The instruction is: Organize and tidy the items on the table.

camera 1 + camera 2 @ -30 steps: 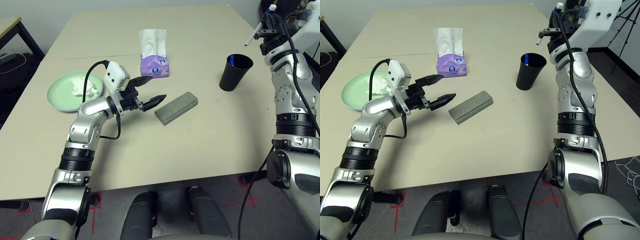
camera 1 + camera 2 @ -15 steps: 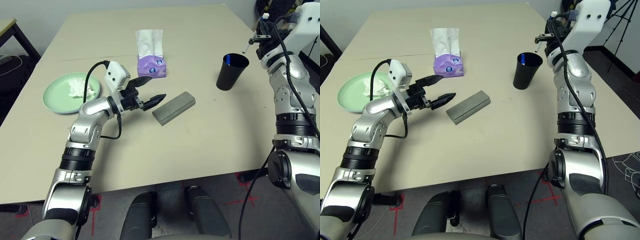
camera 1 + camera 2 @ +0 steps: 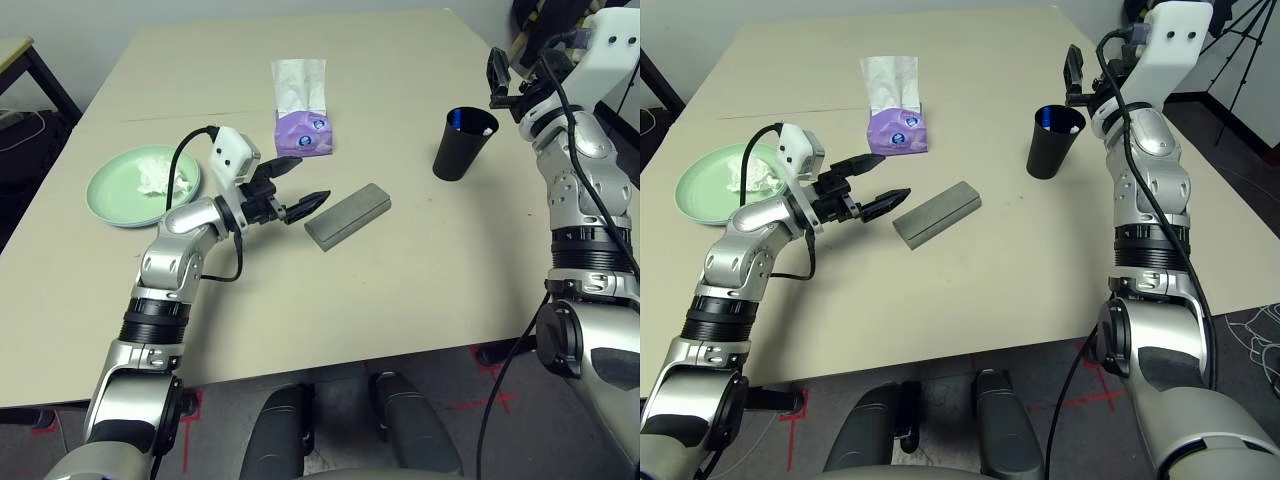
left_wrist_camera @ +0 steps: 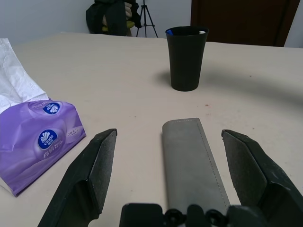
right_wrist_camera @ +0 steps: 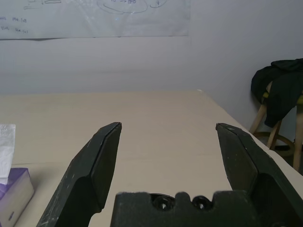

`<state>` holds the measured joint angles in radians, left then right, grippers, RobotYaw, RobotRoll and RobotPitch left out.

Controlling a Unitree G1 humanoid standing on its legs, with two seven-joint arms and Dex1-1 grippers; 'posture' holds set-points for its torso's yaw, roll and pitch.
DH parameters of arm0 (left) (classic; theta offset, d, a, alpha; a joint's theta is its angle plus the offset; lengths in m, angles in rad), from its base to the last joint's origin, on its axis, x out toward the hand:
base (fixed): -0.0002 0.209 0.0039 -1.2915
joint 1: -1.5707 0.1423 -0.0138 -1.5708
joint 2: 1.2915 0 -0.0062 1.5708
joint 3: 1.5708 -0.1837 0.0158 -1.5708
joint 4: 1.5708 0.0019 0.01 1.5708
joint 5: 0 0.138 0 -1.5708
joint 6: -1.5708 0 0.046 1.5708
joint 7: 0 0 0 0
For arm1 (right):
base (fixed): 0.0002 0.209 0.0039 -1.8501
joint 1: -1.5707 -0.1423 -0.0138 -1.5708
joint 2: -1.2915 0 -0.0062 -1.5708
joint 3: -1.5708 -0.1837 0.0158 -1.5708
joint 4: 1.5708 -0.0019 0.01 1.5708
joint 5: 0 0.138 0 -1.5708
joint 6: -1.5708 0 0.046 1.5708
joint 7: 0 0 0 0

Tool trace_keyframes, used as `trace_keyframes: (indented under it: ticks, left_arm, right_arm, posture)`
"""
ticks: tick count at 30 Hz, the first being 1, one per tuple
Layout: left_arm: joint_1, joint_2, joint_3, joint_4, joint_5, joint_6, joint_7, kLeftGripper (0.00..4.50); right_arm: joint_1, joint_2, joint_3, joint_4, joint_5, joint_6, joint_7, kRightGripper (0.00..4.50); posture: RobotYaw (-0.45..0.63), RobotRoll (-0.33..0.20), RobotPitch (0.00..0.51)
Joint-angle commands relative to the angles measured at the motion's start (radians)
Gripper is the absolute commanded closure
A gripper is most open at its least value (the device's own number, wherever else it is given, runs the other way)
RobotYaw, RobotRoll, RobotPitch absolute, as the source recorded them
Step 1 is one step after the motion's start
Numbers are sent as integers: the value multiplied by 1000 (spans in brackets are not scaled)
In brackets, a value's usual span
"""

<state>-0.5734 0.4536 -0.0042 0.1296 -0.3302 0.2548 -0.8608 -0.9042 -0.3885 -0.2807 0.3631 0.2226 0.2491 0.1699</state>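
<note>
The grey glasses case (image 3: 348,215) lies mid-table, long end toward my left gripper (image 3: 310,178), which stands open just left of it with nothing between its fingers. The left wrist view has the case (image 4: 191,165) lying lengthwise in front of the open left gripper (image 4: 169,134). The black cup (image 3: 462,145) stands upright at the right, a white pen tip (image 4: 201,31) showing at its rim. My right gripper (image 3: 515,80) hovers open just above the cup, empty. A green plate (image 3: 115,195) at the left holds a crumpled white tissue (image 3: 160,175).
A purple tissue box (image 3: 303,130) with a white sheet sticking up lies behind the case. The beige table (image 3: 380,300) has a thin seam across its far left part. A dark side table (image 3: 20,50) stands off the far left corner.
My right gripper has opened over the black cup and no longer holds the white pen, which now shows in the cup. The left arm has stayed put.
</note>
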Motion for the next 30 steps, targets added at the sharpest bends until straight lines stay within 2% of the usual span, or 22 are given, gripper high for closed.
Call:
trace_keyframes:
  ticks: [1,4,7,13,18,24,30]
  left_arm:
    - [21,0,10,0,4,0,15,0]
    - [39,-21,29,10,11,-17,65,0]
    - [57,-44,37,11,29,-40,123,0]
    - [46,-109,87,67,91,-124,320,0]
    - [14,-163,198,160,161,-241,611,0]
    - [111,-136,280,296,174,-359,687,0]
    - [214,-82,316,226,114,-353,617,0]
  right_arm:
    - [59,-8,0,-29,36,-8,73,37]
    - [158,-7,-7,-78,103,-46,211,37]
    - [253,-8,-31,-113,147,-84,278,37]
    - [396,44,-44,-146,117,-223,224,37]
    - [479,57,-20,-126,80,-280,212,37]
    - [487,20,-34,-14,80,-338,254,37]
    - [418,-39,-42,120,75,-351,275,37]
  posture:
    - [-46,0,98]
    - [-29,0,101]
    - [-21,0,103]
    - [-20,0,98]
    - [-19,0,95]
    - [-15,0,89]
    - [-4,0,92]
